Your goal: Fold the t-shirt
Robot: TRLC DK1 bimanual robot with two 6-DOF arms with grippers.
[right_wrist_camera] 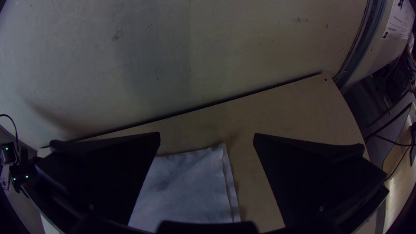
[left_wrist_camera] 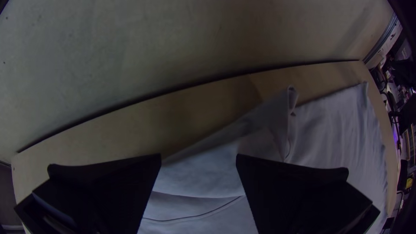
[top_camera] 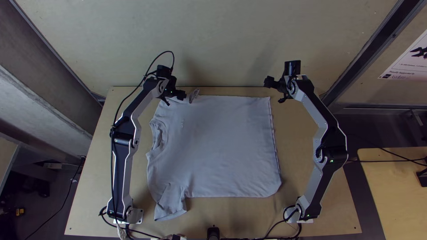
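Pale wall point(top_camera: 222, 44) was met by the light wooden tabletop point(top_camera: 296, 146), on which the t-shirt point(top_camera: 218, 146) was spread, its long axis laid crosswise. By its far shoulder, nearer than the other, the left end effector point(left_wrist_camera: 198, 158) was held open; the right end effector point(right_wrist_camera: 207, 134), likewise open, was poised near the far hem corner point(top_camera: 268, 98). A far-edge grip was seemingly called for (the near sleeve point(top_camera: 171, 202) was splayed outward).
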